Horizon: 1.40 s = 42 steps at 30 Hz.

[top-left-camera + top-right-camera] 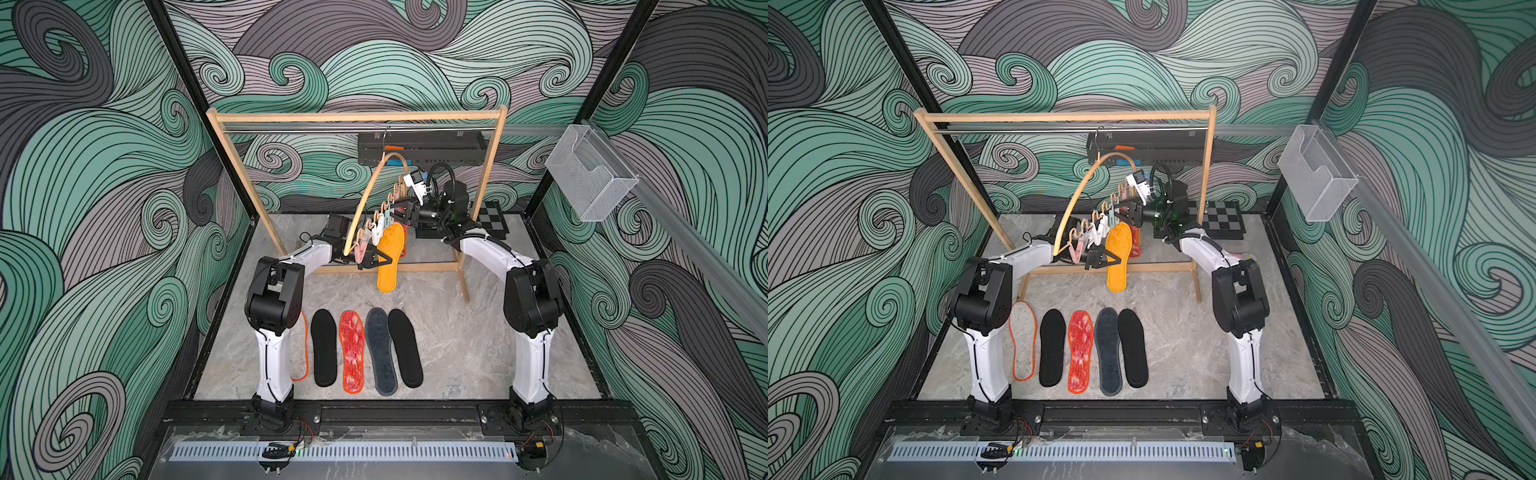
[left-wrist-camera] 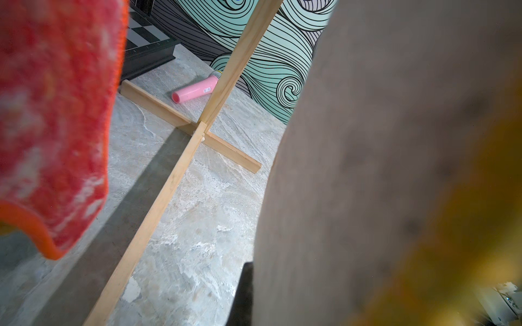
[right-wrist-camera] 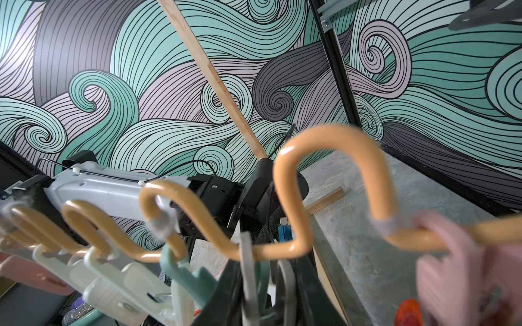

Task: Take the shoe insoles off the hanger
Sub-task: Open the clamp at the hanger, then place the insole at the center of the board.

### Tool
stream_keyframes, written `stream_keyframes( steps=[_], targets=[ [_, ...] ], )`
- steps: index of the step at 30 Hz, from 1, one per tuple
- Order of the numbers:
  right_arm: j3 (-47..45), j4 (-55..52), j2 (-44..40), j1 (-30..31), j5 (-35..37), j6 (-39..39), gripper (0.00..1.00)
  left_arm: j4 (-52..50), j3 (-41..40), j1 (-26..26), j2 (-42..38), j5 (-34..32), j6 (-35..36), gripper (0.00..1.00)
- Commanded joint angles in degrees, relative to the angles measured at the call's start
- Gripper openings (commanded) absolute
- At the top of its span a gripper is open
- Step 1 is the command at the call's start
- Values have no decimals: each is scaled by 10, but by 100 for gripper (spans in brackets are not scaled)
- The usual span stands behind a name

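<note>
Marble tabletop [image 1: 457,353]: left end effector [image 1: 384,260] grips mustard insole [image 1: 392,245]; right end effector [image 1: 400,211] pinches a clothespeg [image 3: 248,271].

No legible text, brand, number or sign was found in any view. The pink microphone [image 2: 195,91], lying on the floor by the wooden post in the left wrist view, bears a small white label [image 2: 207,89] whose marks are too small to read. The chequered board [image 1: 492,220], right of centre in both top views, shows squares only.
</note>
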Motion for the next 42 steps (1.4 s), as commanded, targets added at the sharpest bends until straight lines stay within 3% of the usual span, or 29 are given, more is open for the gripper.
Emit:
stream_keyframes(
  steps=[1, 6, 17, 30, 37, 42],
  targets=[
    [10, 11, 8, -3, -4, 5, 5, -18, 11, -3, -17, 3, 11, 0],
    [7, 16, 8, -5, 0, 5, 0, 7, -10, -3, -29, -9, -27, 0],
    [10, 36, 12, -13, 7, 28, 0, 204, -187, -3, -131, -85, -268, 0],
    [3, 40, 5, -28, 10, 38, 0, 153, -284, -11, -243, -180, -460, 0],
    [-1, 40, 2, -29, 8, 45, 0, 111, -361, -100, -349, -244, -524, 0],
    [-15, 42, -8, -29, 10, 48, 0, 160, -437, -171, -423, -319, -628, 0]
  ],
)
